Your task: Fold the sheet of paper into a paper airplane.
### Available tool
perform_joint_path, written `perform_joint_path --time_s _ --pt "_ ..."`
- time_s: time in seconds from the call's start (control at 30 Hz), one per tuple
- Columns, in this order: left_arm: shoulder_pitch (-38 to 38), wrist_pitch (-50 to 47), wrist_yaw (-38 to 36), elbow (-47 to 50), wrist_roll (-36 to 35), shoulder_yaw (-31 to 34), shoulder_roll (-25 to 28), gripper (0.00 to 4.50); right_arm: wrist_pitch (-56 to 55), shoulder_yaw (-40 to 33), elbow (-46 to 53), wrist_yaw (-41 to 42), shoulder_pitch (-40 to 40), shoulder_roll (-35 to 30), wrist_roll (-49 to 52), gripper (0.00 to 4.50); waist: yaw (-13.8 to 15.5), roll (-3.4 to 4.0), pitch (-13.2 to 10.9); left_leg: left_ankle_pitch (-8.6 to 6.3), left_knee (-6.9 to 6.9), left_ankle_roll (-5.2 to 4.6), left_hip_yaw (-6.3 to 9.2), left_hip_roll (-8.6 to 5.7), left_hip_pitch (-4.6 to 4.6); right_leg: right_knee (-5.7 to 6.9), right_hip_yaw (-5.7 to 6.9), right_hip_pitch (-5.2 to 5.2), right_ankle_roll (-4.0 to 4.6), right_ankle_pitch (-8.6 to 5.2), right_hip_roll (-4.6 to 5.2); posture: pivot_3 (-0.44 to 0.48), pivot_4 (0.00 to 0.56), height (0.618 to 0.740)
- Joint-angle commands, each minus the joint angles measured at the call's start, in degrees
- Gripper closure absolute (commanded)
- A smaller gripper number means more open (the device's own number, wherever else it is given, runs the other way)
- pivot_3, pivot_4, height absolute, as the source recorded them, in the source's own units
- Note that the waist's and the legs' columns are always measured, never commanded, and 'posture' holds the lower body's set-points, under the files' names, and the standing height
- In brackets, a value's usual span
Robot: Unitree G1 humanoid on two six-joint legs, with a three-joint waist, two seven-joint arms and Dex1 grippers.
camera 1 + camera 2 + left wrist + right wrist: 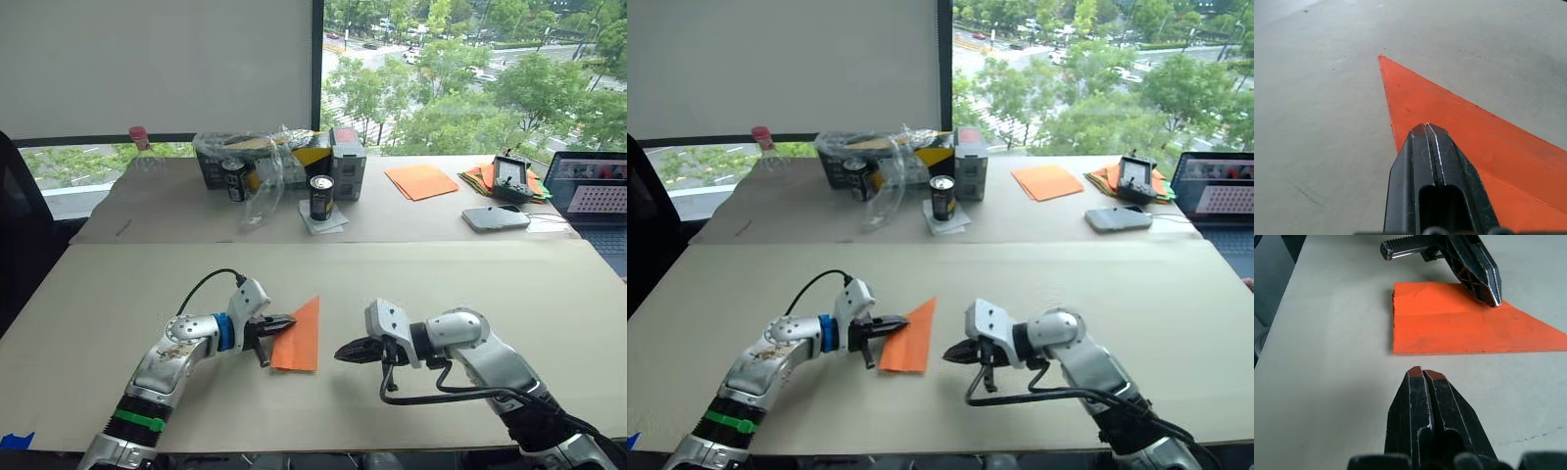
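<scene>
The sheet of paper (pixel 299 338) lies flat on the near table as a narrow orange wedge, with its point away from me and a lengthwise crease showing in the right wrist view (pixel 1449 328). My left gripper (pixel 286 321) is shut, and its tip rests on the paper's left part (pixel 1493 301). In its own wrist view the fingertips (pixel 1425 128) sit over the orange surface (pixel 1474 127). My right gripper (pixel 340 353) is shut too. It hovers just right of the paper's square end, a small gap away, with nothing held (pixel 1421 372).
The back table holds two black cans (pixel 321 197), boxes and a crumpled plastic bag (pixel 265 166), smooth orange sheets (pixel 421 180), a multicoloured paper pile (pixel 485 178), a grey device (pixel 496 217) and a laptop (pixel 593 186). A dark chair (pixel 20 225) stands at the left.
</scene>
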State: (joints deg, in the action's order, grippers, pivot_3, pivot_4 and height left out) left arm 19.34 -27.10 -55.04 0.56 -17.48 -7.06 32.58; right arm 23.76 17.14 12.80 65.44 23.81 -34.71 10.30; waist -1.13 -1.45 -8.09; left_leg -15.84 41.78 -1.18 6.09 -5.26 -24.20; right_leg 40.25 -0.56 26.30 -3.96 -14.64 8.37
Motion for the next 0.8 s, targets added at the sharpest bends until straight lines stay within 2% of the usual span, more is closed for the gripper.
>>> perform_joint_path --time_s 0.03,0.2,0.33,0.5,0.57,0.63,0.8 --pt "2.8 -1.5 -0.6 1.1 -2.1 4.0 2.1 4.47 1.7 -1.2 1.0 -3.1 5.3 1.9 0.1 4.5 0.1 0.01 0.0 0.0 -0.01 0.0 0.0 0.0 0.01 -0.01 0.01 -0.01 0.0 0.0 0.0 0.0 0.15 0.67" --pt "3.5 -1.8 -1.5 -0.8 -1.3 5.1 4.8 4.47 1.0 2.9 -3.7 -6.8 9.7 5.6 -4.0 4.5 0.4 0.0 0.0 -0.01 0.0 -0.02 0.01 -0.06 0.0 -0.11 0.04 -0.06 0.0 0.0 0.04 0.0 0.15 0.67" --pt "0.4 -2.2 -3.1 -0.2 -0.7 3.9 7.4 4.47 1.3 3.2 -3.8 -8.4 9.8 6.1 -5.1 4.5 0.4 -0.02 0.0 -0.02 0.01 -0.03 0.02 -0.12 -0.14 -0.11 0.03 0.07 0.0 0.0 0.08 0.0 0.15 0.67" --pt "-1.0 -3.7 -1.9 1.4 -2.0 4.1 6.4 4.47 1.8 2.5 -2.6 -8.9 9.2 4.4 -5.5 4.5 0.5 -0.02 -0.1 -0.02 0.01 -0.03 0.03 -0.12 -0.14 -0.08 0.04 0.07 0.0 0.0 0.09 0.0 0.15 0.67" --pt "0.3 -9.3 -1.1 1.5 -6.0 6.4 4.8 3.95 2.5 1.8 -1.4 -8.9 8.4 3.1 -5.1 4.5 0.6 -0.02 -0.1 -0.01 0.02 -0.02 0.06 -0.12 -0.12 -0.06 0.09 0.04 0.0 0.0 0.08 0.0 0.15 0.67" --pt "2.2 -19.8 -0.9 2.6 -13.7 9.8 3.3 3.35 3.4 1.0 0.2 -8.9 7.2 1.7 -4.7 4.5 0.7 -0.06 -0.1 -0.01 0.05 -0.02 0.1 -0.12 -0.13 -0.05 0.12 0.01 0.0 0.0 0.08 0.0 0.15 0.67" --pt "7.8 -32.3 3.1 1.3 -19.8 13.1 2.0 1.7 4.8 -0.2 2.7 -9.4 4.9 -0.1 -4.3 4.5 0.1 -0.12 -0.1 0.0 0.07 -0.01 0.14 -0.11 -0.11 -0.03 0.13 0.01 -0.01 0.0 0.06 0.0 0.15 0.67"
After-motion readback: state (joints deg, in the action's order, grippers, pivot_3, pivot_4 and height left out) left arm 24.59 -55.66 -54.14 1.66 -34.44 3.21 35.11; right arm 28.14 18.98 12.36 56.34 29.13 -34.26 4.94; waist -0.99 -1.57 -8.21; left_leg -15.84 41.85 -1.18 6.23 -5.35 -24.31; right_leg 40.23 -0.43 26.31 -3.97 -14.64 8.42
